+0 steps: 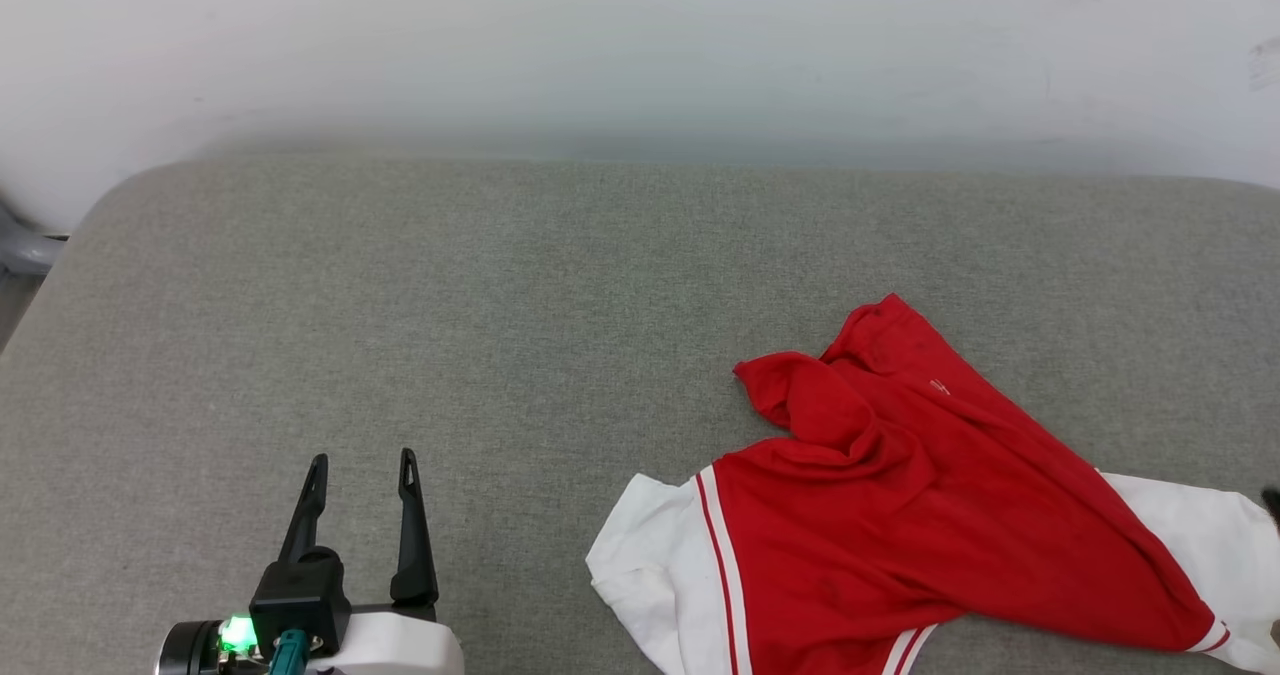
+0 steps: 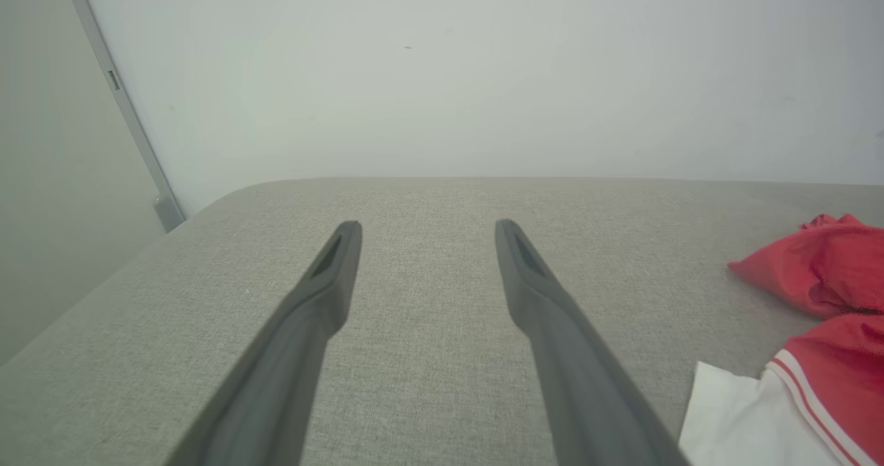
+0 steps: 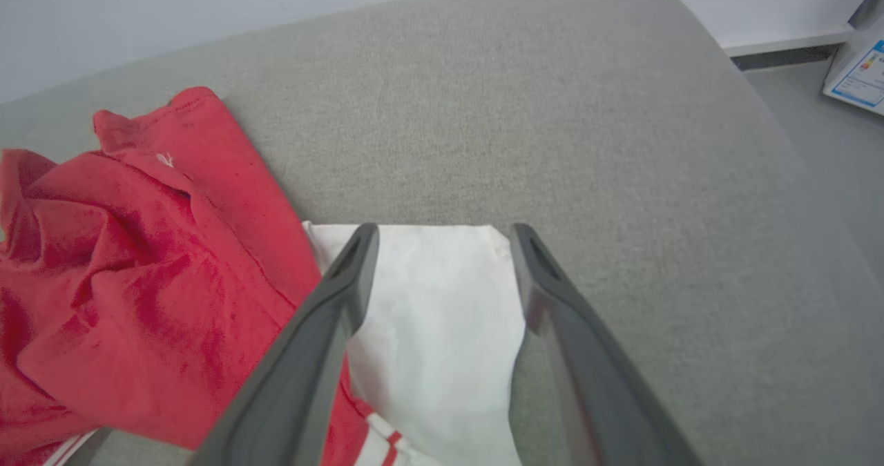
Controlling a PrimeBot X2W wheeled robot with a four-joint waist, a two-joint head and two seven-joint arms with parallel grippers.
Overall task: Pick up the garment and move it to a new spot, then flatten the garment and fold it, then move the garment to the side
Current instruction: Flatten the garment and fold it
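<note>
Bare test room: grey padded bench (image 1: 400,305), plain white wall (image 1: 640,45).

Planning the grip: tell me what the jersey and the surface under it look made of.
The garment looks like thin matte knit fabric, possibly synthetic: it slumps in soft folds. The surface looks like grey woven upholstery, seemingly padded: visible weave, rounded corners.

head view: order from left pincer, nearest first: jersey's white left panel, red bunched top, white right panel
1. white left panel of the red sleeveless jersey, right of the left pincer
2. red bunched top, farther right and back
3. white right panel, far right
</note>
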